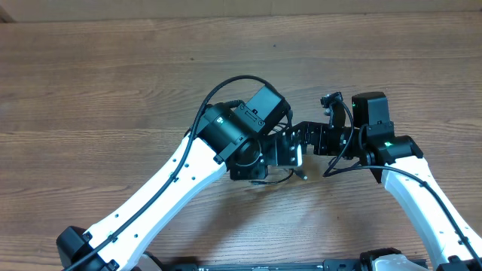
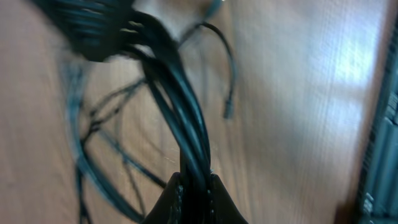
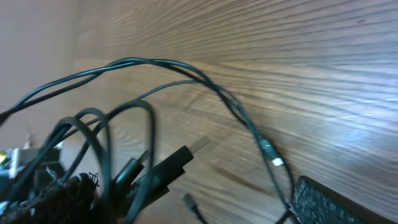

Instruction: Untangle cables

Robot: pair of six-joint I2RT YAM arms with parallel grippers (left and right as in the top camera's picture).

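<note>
Cables: thin black cords, several strands run together into one thick bundle, lifted clear of the table at its middle, between my two arms.

Holder: left gripper, jaws closed tight on the bundle, at least three strands pinched side by side.

Second tool: right gripper, jaws spread as wide as they go and holding nothing. Loops of cord hang across the gap between its fingers.

Loose ends noted: one flat USB-type plug jutting from the loops in the right wrist view; one small plug tip dangling from a curved strand in the left wrist view. More strands lie looped on the wood below, though that view is blurred and I cannot count them or see where they cross.

Risks, as I judge them:
- Pulling with several strands pinched together may cinch the tangle tighter.
- Closing the right jaws here may catch several loops, or the plug body, rather than a single strand.
- A plug may snag in a loop as cord slides through.
- My wrists sit very near each other; a careless swing could knock them together.
</note>
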